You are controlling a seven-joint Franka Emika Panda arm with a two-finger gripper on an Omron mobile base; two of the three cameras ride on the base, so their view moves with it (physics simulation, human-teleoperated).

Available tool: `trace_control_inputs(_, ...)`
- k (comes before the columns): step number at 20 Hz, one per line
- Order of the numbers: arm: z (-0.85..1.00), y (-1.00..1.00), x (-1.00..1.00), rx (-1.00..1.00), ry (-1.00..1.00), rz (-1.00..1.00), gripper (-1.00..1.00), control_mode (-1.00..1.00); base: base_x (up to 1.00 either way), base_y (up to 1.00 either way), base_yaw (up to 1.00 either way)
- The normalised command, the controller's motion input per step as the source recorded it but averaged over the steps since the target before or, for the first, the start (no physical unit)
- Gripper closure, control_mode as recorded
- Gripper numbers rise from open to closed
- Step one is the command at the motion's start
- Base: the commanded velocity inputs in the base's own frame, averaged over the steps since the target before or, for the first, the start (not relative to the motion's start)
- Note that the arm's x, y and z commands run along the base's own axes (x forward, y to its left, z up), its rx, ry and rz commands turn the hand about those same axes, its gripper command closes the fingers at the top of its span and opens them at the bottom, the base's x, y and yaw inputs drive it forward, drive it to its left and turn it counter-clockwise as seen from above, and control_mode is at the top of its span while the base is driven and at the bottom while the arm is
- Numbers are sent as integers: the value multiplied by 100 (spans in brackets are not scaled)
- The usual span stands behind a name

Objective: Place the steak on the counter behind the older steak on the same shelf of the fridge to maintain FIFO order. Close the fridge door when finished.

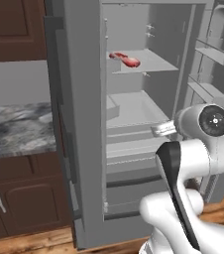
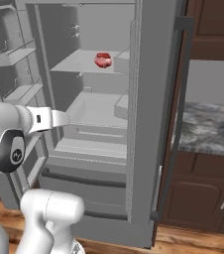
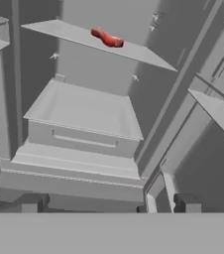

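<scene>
Fingers [image 3: 109, 202] spread wide, empty, steak [image 3: 107, 38] well beyond on shelf [image 3: 134, 49]

The top full-width shelf [image 1: 153, 62] inside the open fridge [image 1: 84, 124] is a thin light-grey panel. Red meat lies directly on it, near its middle: two slabs close together, the pinker older steak [image 1: 132, 62] and the deeper red steak [image 1: 117, 55]. The marbled counter [image 1: 15, 130] stands beside the fridge.
</scene>
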Motion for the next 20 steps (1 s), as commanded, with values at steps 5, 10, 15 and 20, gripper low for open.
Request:
trace_control_inputs(5, 0, 0, 0, 0, 0, 0, -100, 100, -12, -3, 0)
trace_control_inputs(10, 0, 0, 0, 0, 0, 0, -100, 100, 0, 0, 0)
trace_control_inputs(15, -16, -14, -17, 7, -5, -2, -100, -100, -1, 0, 0)
trace_control_inputs(20, -33, -89, -41, 29, -24, -13, -100, -100, 0, 0, 0)
